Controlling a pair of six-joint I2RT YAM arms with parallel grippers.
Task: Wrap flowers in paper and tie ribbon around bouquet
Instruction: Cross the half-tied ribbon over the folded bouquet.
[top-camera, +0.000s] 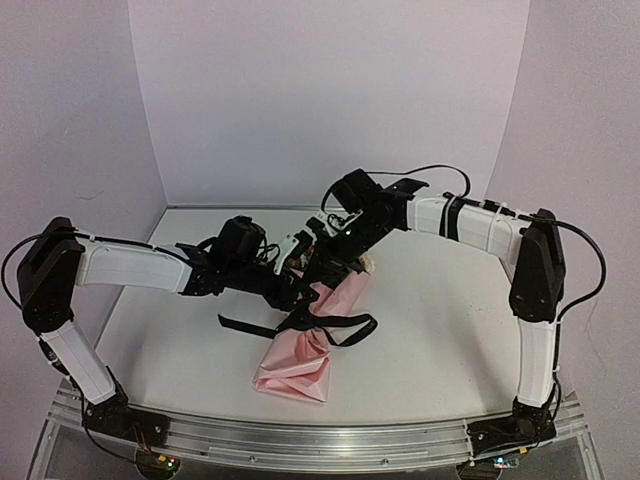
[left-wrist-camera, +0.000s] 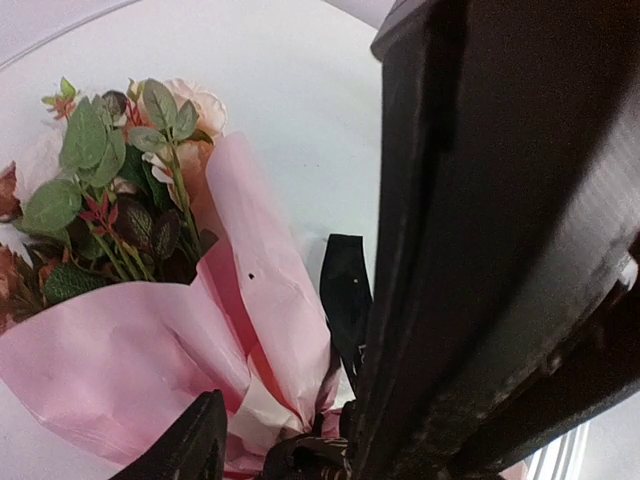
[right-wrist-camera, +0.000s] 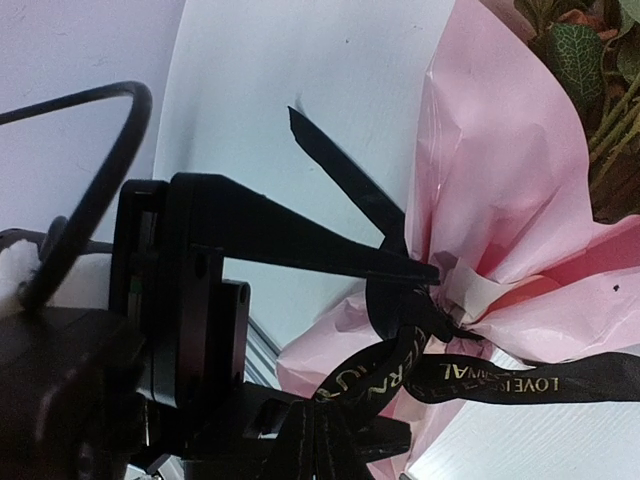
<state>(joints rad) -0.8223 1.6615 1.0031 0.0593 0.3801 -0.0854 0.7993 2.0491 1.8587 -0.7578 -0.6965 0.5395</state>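
Pink paper (top-camera: 296, 368) wraps the bouquet (top-camera: 343, 292), which lies on the white desk (top-camera: 450, 330) between the two arms, with its blooms toward the back wall. Flowers (left-wrist-camera: 110, 190), pale roses among green leaves, spill from the wide mouth of the cone. Black ribbon (right-wrist-camera: 500, 382) with pale gold lettering circles the narrow waist, and its loops and one loose tail trail onto the desk beside it. The left end effector (top-camera: 293, 292) stands partly spread with the waist between its fingers (left-wrist-camera: 195, 435); whether it presses on the paper cannot be told. The right end effector (right-wrist-camera: 420, 268) is closed, its tips short of the ribbon's cinch; whether a strand is pinched there cannot be told.
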